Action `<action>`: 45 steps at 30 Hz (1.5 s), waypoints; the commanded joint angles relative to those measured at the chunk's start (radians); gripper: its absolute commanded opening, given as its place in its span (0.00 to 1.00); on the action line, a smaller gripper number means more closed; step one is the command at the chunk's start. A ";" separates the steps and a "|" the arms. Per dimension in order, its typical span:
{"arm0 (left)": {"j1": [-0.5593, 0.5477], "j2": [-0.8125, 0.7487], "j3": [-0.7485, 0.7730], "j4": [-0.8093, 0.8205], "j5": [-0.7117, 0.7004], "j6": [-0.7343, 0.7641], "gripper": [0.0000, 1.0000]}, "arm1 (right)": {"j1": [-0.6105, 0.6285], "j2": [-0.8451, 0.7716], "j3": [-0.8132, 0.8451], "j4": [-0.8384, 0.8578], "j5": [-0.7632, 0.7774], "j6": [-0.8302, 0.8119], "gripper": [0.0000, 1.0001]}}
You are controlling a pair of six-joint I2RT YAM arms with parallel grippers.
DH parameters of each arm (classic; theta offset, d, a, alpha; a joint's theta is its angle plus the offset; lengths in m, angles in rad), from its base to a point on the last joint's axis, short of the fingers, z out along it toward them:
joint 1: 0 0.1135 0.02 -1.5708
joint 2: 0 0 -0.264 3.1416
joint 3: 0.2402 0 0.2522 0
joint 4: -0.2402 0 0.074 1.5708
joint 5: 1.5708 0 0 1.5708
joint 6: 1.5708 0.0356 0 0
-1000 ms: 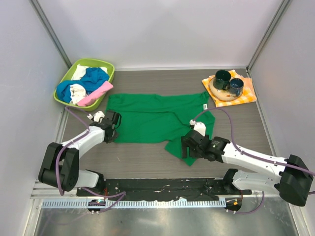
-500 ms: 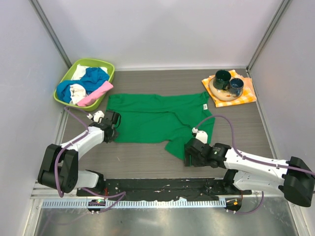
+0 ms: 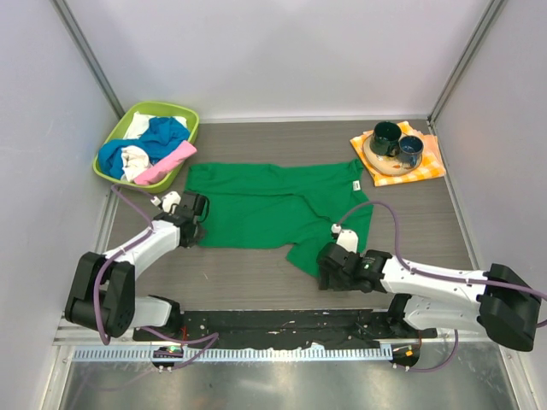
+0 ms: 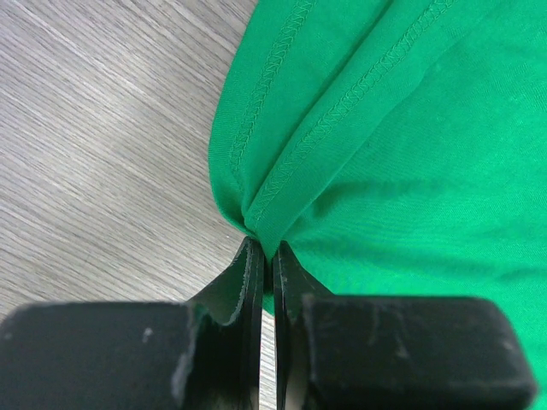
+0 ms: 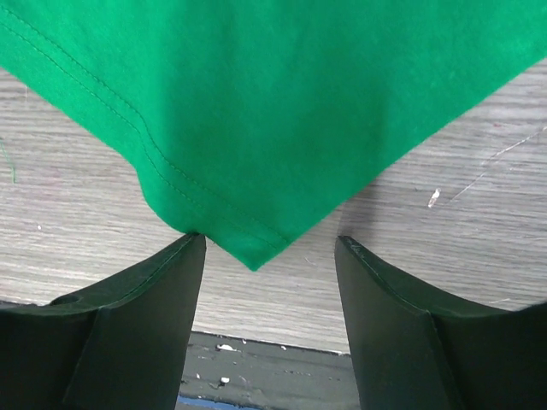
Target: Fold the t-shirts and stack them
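The large green t-shirt (image 3: 273, 205) lies spread on the table, its small white tag (image 3: 355, 185) at the right. My left gripper (image 3: 197, 229) is shut on its left edge; in the left wrist view the jaws (image 4: 265, 249) pinch a bunched hem of the green cloth (image 4: 410, 128). My right gripper (image 3: 328, 272) is open at the shirt's near corner. In the right wrist view that corner (image 5: 255, 254) points between my spread fingers (image 5: 272, 248), untouched by them. Blue (image 3: 158, 137), white (image 3: 135, 161) and pink (image 3: 167, 162) shirts lie in the basket.
The lime-green basket (image 3: 190, 114) stands at the back left. An orange-and-white checkered cloth (image 3: 432, 162) at the back right bears a plate with two dark mugs (image 3: 386, 137). The table's near edge and a black rail (image 5: 256, 376) lie just on the near side of my right gripper.
My right gripper has drawn back toward the near edge, off the shirt's flap to its near corner. The left gripper has stayed shut on the left edge.
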 commanded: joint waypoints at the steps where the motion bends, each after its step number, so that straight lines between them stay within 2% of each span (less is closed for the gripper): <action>1: 0.007 -0.033 0.001 0.020 -0.012 0.016 0.06 | 0.005 0.070 0.027 0.041 0.047 0.017 0.68; 6: 0.007 -0.039 0.003 0.015 -0.014 0.025 0.06 | 0.005 0.104 0.048 0.047 0.091 0.008 0.65; 9: 0.007 -0.036 0.006 0.012 -0.009 0.028 0.06 | 0.005 0.136 0.047 0.058 0.098 0.006 0.57; 12: 0.007 -0.038 0.008 0.013 -0.008 0.030 0.06 | 0.005 0.160 0.036 0.079 0.087 0.014 0.43; 13: 0.007 -0.036 0.006 0.013 -0.008 0.030 0.06 | 0.005 0.163 0.030 0.087 0.084 0.014 0.33; 15: 0.009 -0.039 0.004 0.015 -0.006 0.030 0.06 | 0.005 0.170 0.030 0.086 0.084 0.017 0.22; 17: 0.007 -0.042 0.001 0.013 -0.008 0.030 0.06 | 0.005 0.171 0.036 0.072 0.094 0.016 0.01; 24: 0.007 -0.109 0.011 -0.023 0.012 0.021 0.04 | 0.005 0.085 0.102 -0.077 0.168 0.009 0.01; 35: 0.009 -0.242 0.113 -0.154 0.032 0.025 0.03 | 0.005 -0.100 0.328 -0.364 0.289 -0.040 0.01; 45: 0.007 -0.426 0.040 -0.230 0.057 -0.019 0.02 | 0.005 -0.237 0.390 -0.525 0.320 0.014 0.01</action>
